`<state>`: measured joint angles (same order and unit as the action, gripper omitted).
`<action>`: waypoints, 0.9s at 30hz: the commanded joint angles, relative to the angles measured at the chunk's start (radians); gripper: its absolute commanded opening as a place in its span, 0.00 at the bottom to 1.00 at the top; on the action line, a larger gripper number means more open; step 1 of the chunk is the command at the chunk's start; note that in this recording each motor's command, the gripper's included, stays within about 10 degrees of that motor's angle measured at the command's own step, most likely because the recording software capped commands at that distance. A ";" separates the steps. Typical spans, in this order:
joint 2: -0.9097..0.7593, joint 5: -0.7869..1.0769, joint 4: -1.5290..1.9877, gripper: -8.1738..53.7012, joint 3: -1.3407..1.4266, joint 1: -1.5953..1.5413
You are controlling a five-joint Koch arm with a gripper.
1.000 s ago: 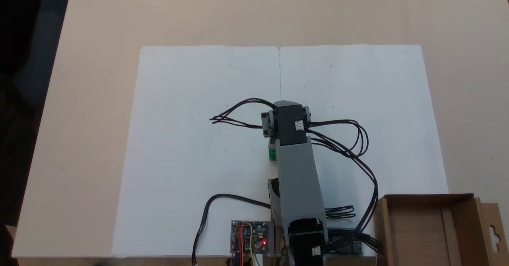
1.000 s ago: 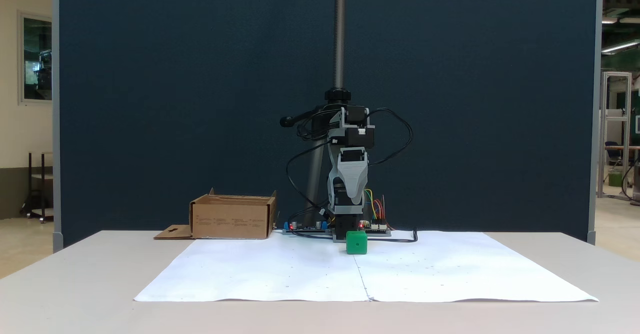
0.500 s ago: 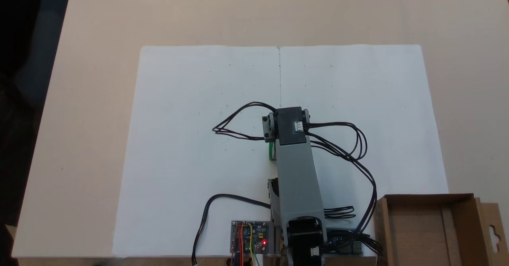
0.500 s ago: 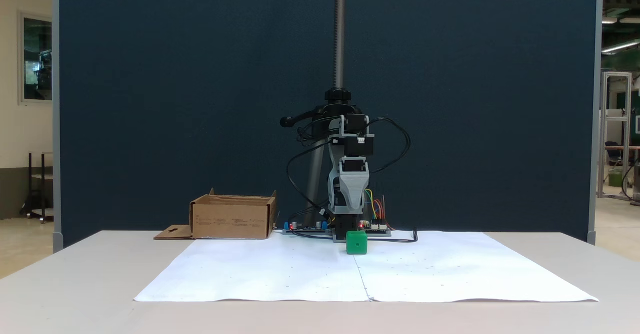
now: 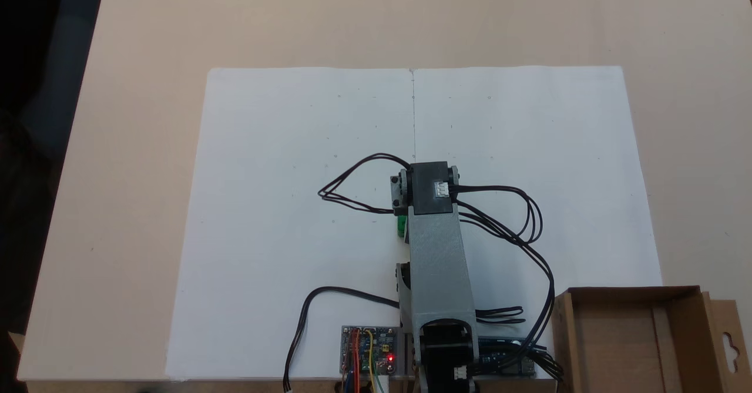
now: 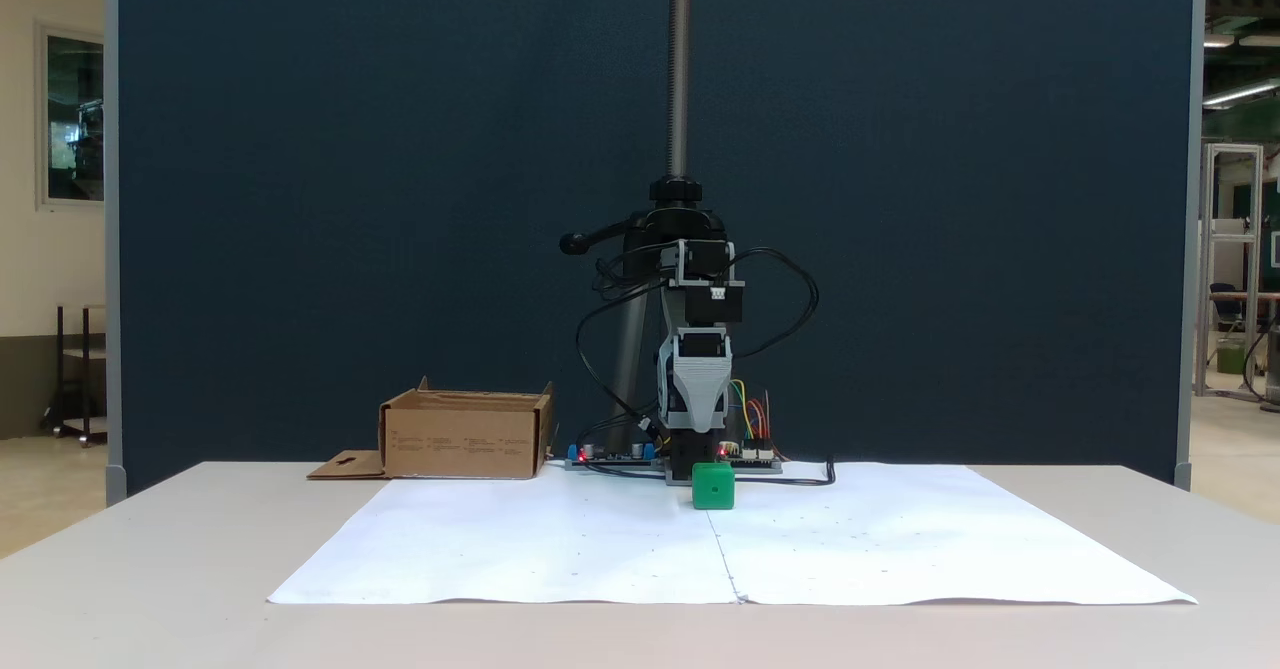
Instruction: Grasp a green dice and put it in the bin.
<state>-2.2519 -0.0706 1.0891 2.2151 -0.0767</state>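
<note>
As the arm has folded lower over the last second, its claw (jaw state hidden, cannot tell) nears the green dice [image 6: 713,485], resting at mid-frame on the white paper [image 5: 282,205], well apart from the bin [image 6: 465,436].

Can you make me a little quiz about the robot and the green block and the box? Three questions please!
1. True or false: the green dice sits on the white paper.
2. Pick one. In the view from above, the bin is: A) full of blocks, B) empty, C) shut with a lid.
3. Fill in: in the front view, the bin stands to the ____ of the arm.

Key
1. True. It rests on the paper right in front of the arm.
2. B. Its brown floor is bare and the top is open.
3. Left. In the view from above it shows at the lower right.
</note>
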 commanded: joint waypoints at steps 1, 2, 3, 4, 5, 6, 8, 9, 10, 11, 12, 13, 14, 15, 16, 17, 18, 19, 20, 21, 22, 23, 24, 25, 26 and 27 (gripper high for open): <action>-0.117 0.035 0.021 0.87 -0.008 -0.002; -0.117 0.032 0.005 0.87 -0.002 -0.002; -0.117 0.032 -0.017 0.86 0.008 -0.002; -0.115 0.032 -0.051 0.86 0.021 -0.002; -0.115 0.031 -0.075 0.86 0.035 -0.002; -0.115 0.026 -0.091 0.86 0.043 -0.002; -0.115 0.018 -0.117 0.85 0.061 -0.002; -0.115 0.018 -0.146 0.85 0.083 -0.003; -0.115 0.017 -0.172 0.85 0.101 -0.005; -0.115 0.012 -0.184 0.85 0.110 -0.006; -0.115 -0.003 -0.184 0.85 0.110 -0.008; -0.114 -0.017 -0.184 0.84 0.110 -0.008; -0.114 -0.018 -0.190 0.84 0.110 -0.009; -0.114 -0.018 -0.196 0.84 0.110 -0.009; -0.114 -0.018 -0.201 0.84 0.110 -0.009; -0.114 -0.018 -0.204 0.84 0.110 -0.009; -0.114 -0.018 -0.206 0.84 0.110 -0.012; -0.114 -0.018 -0.206 0.84 0.110 -0.014; -0.114 -0.018 -0.206 0.84 0.110 -0.015; -0.112 -0.018 -0.206 0.84 0.110 -0.015; -0.112 -0.018 -0.207 0.84 0.110 -0.017; -0.112 -0.018 -0.207 0.84 0.112 -0.020; -0.110 -0.020 -0.207 0.84 0.115 -0.023; -0.110 -0.020 -0.207 0.84 0.115 -0.025; -0.109 -0.020 -0.207 0.84 0.117 -0.025; -0.107 -0.021 -0.207 0.84 0.118 -0.028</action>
<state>-2.2519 -0.0736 0.9189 2.3455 -0.0859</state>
